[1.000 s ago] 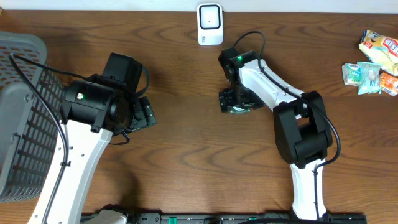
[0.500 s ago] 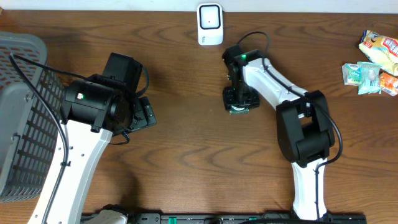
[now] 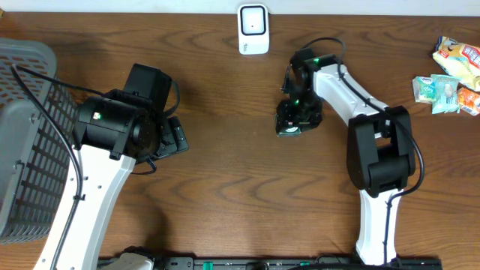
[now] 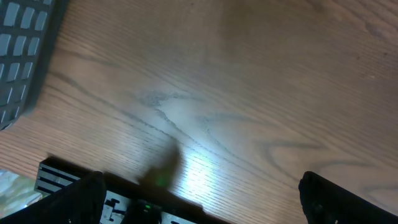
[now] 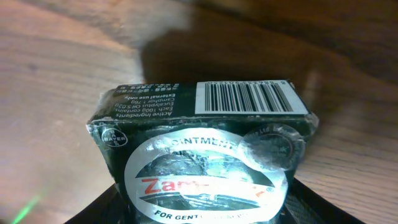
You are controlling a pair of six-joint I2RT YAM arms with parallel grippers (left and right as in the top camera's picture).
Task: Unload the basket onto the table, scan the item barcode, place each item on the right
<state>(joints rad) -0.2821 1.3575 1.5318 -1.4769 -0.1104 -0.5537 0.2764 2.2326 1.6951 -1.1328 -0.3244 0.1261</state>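
Observation:
The item is a dark green ointment box (image 5: 205, 124) with a silver oval label, its barcode (image 5: 244, 96) on the far face. My right gripper (image 5: 202, 202) is shut on it, one black finger on each side of the box's near end. From overhead, the right gripper (image 3: 295, 116) holds the box (image 3: 288, 128) over the table, below and to the right of the white scanner (image 3: 253, 28). Well apart from both, my left gripper (image 3: 174, 139) stands open and empty over bare wood, with its fingertips (image 4: 348, 199) spread wide.
A grey mesh basket (image 3: 22, 135) fills the left edge, and its corner (image 4: 18, 56) shows in the left wrist view. Several snack packets (image 3: 450, 75) lie at the far right edge. A black rail (image 3: 262, 262) runs along the table's front edge.
The right gripper closed on the box, its arm swinging to the right. The left arm has not moved.

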